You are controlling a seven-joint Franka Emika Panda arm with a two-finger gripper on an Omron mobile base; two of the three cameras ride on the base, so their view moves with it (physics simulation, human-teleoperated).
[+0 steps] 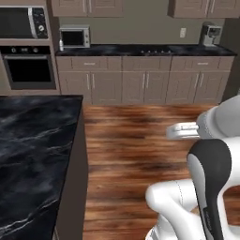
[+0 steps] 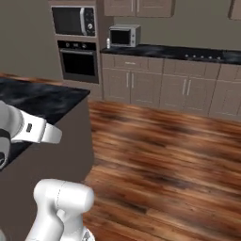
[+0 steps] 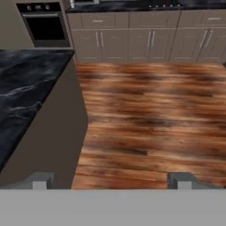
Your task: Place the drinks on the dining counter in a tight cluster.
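Note:
The dining counter (image 1: 33, 140) is a broad black marble slab with white veins, filling the left of the left base view. It also lies at the left in the right base view (image 2: 42, 101) and in the hand view (image 3: 22, 92). What shows of its top is bare. A white bottle, likely one of the drinks, stands on the back counter beside the toaster oven. My gripper (image 3: 112, 181) looks down over the wooden floor just right of the counter's corner. Its fingertips (image 3: 40, 180) stand far apart with nothing between them, so it is open.
A wooden floor (image 1: 140, 140) stretches between the dining counter and a narrower black counter (image 1: 140, 49) on brown cabinets at the back wall. A wall oven (image 1: 29, 68), a small toaster oven (image 1: 75, 36) and a coffee machine (image 1: 211, 33) stand along that wall.

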